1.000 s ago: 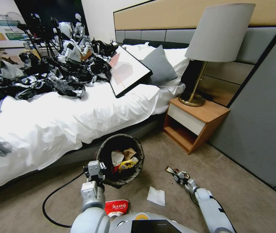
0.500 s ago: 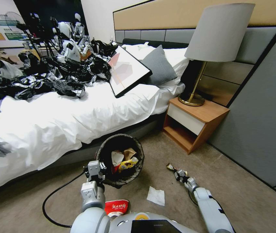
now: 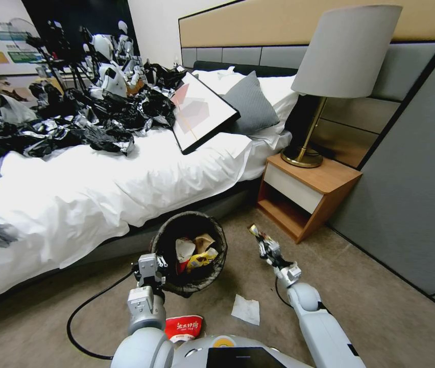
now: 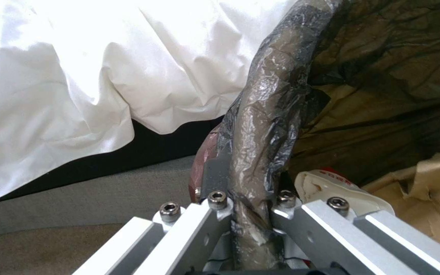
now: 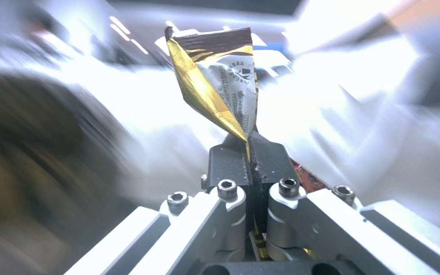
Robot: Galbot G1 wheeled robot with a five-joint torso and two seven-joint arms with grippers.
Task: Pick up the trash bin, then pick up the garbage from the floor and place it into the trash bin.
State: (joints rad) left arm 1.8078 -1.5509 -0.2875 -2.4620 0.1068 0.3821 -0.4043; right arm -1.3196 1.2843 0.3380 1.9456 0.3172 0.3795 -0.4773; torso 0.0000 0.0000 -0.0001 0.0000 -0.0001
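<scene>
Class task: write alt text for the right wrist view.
The right gripper pinches the bottom corner of a gold, brown and silver wrapper, which stands up from its shut fingers. Behind them is white blur.

Gold-and-brown wrapper [image 5: 215, 80], black-lined trash bin [image 3: 169, 232], white tissue [image 3: 246, 309]

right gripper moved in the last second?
Yes. The right gripper, shut on the gold wrapper, has risen off the carpet and swung toward the nightstand and trash bin.
</scene>
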